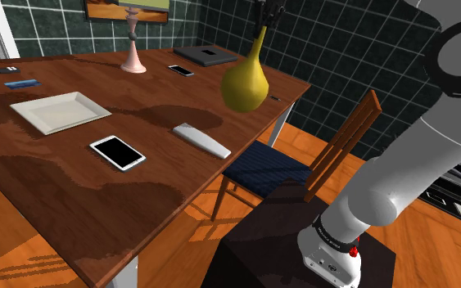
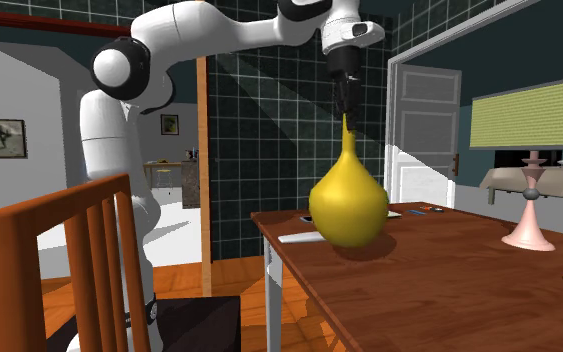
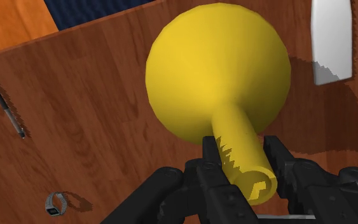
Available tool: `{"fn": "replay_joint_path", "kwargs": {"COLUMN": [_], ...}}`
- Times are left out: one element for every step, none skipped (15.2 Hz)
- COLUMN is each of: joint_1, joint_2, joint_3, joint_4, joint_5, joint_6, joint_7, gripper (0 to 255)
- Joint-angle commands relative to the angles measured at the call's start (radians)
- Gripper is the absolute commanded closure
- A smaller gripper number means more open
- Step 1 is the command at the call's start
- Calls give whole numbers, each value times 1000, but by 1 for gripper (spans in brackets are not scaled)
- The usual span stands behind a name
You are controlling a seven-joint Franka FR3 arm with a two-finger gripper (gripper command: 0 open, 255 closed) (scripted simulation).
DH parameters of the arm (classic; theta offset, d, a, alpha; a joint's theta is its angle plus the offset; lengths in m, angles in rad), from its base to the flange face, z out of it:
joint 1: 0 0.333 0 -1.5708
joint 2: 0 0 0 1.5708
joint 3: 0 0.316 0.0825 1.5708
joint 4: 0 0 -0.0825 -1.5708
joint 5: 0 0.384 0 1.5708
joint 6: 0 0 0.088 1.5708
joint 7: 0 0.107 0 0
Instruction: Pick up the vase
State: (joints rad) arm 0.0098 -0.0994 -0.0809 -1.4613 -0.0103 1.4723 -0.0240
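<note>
A yellow pear-shaped vase [image 1: 245,82] with a long thin neck hangs upright over the far right part of the wooden table [image 1: 73,204], its shadow falling on the wood below. My black gripper [image 1: 268,18] comes down from above and is shut on the top of the neck. In the second exterior view the vase [image 2: 348,205] hangs under the gripper [image 2: 346,105] over the table's left edge. In the wrist view the fingers [image 3: 215,156] clasp the neck of the vase [image 3: 219,70] on both sides, gripper [image 3: 242,156] just below the vase's mouth.
On the table lie a white plate [image 1: 59,110], a white-framed tablet [image 1: 117,152], a grey remote [image 1: 201,140], a phone [image 1: 181,70], a dark flat device [image 1: 205,55], a pen [image 3: 7,109] and a watch [image 3: 57,202]. A pink lamp [image 1: 134,41] stands at the back. A wooden chair [image 1: 302,159] stands beside the table.
</note>
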Motion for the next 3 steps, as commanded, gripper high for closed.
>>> {"fn": "replay_joint_path", "kwargs": {"joint_1": [0,0,0], "joint_2": [19,20,20], "joint_3": [-1,-1,-1], "joint_4": [55,59,58], "joint_5": [2,2,2], "joint_6": [-34,-37,-37], "joint_7": [-1,-1,-1], "gripper": [255,255,255]}}
